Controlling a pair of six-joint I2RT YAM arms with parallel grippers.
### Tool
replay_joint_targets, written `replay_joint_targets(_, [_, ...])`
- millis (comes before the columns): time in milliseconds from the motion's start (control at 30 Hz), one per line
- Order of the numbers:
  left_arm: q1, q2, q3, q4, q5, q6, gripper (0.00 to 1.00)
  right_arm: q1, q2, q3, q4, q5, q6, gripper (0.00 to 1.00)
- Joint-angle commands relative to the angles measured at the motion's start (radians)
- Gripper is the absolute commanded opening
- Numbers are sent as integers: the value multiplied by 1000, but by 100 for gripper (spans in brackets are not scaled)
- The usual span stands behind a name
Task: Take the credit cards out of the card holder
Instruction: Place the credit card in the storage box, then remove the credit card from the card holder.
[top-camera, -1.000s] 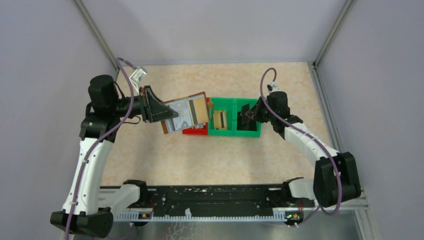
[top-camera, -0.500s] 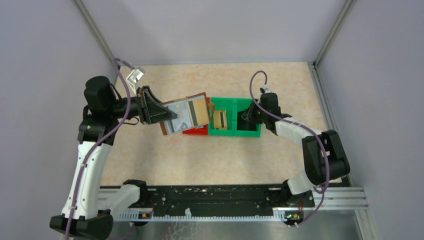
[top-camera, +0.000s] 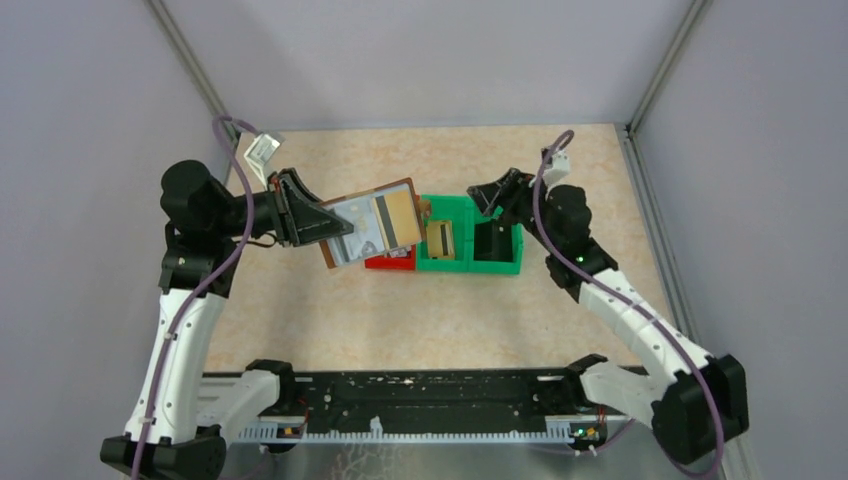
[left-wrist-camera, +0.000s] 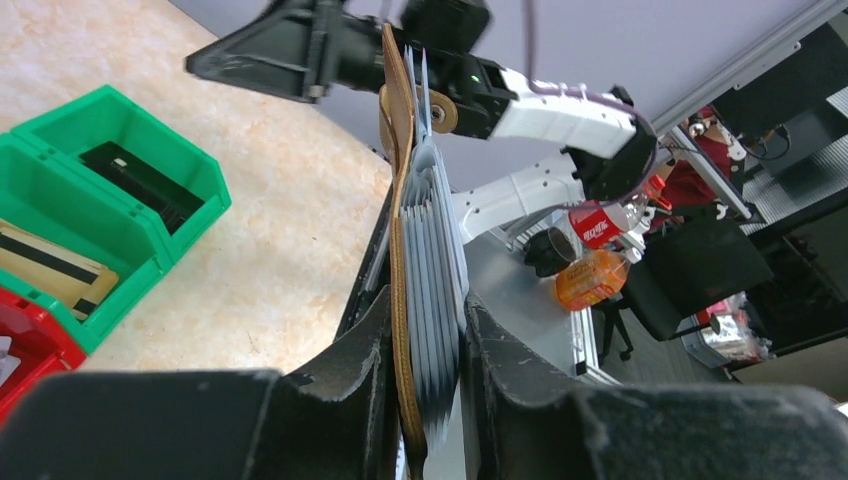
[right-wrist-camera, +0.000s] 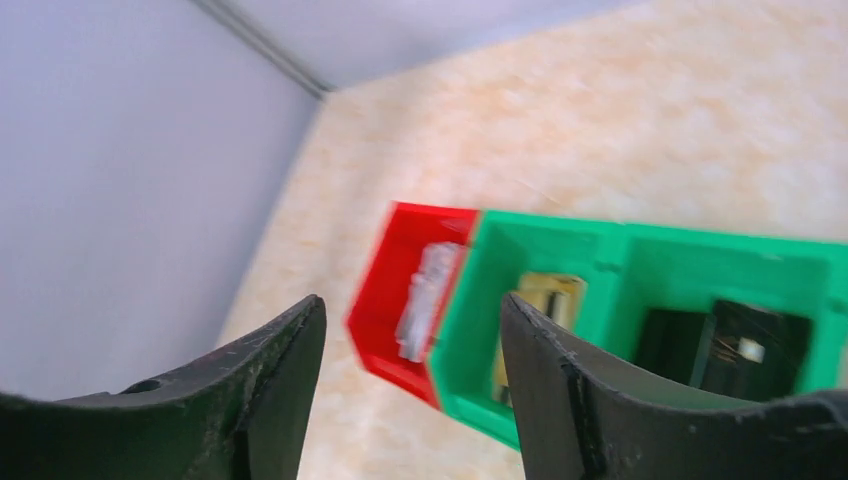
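The bench (top-camera: 420, 320) carries 3 bins in a row: the red bin (top-camera: 390, 263) at 9 o'clock, then the middle green bin (top-camera: 445, 203) and the end green bin (top-camera: 497, 266). The card holder (top-camera: 372, 225) is off the bench, open, overhanging the red bin. My left claw (top-camera: 340, 228) is narrow, pinching its 9 o'clock edge. My right claw (right-wrist-camera: 410, 320) stands wide and holds nothing, above the end green bin's 12 o'clock rim.

Credit cards:
- 1 pocketed gold card (top-camera: 395, 218) sits in the holder.
- 2 loose gold cards lie in the middle green bin.
- 2 dark cards lie in the end green bin.

Card holder (top-camera: 372, 225) left of bins (top-camera: 470, 266)
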Motion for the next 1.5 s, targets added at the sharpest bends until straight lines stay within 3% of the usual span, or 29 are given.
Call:
replay_joint_targets(0, [0,-29,-17,147,-61,-91,0,79,-137,-46,156,-38,73,70])
replay_joint_targets(133, [0,-44,-43,242,-138,-173,0,175,-187,-139,388,-137,180,84])
replay_joint_targets(367, [0,-52,-38,281,-175,-202,0,292,-112,-225,948,-312,411,89])
replay_joint_targets(633, [0,-49,-41,307,-168,-233,0,454,-28,-132,958,-219,265,89])
replay_joint_targets(867, [0,-53,-42,322,-167,-257,0,476,88,-58,1106,-165,330,73])
replay_joint_targets(1067, [0,-68,-63,319,-168,-253,0,489,162,26,1134,-173,375,45])
replay_joint_targets(1200, [0,-81,-77,298,-153,-222,0,488,146,29,1126,-159,370,32])
replay_joint_targets(1267, [0,-95,-94,273,-156,-187,0,488,133,26,1115,-161,364,20])
replay_joint_targets(1333, [0,-112,-115,238,-166,-141,9,486,112,25,1075,-169,352,7])
replay_joint_targets(1467, [0,-155,-120,98,-252,41,64,473,65,96,814,-260,260,0])
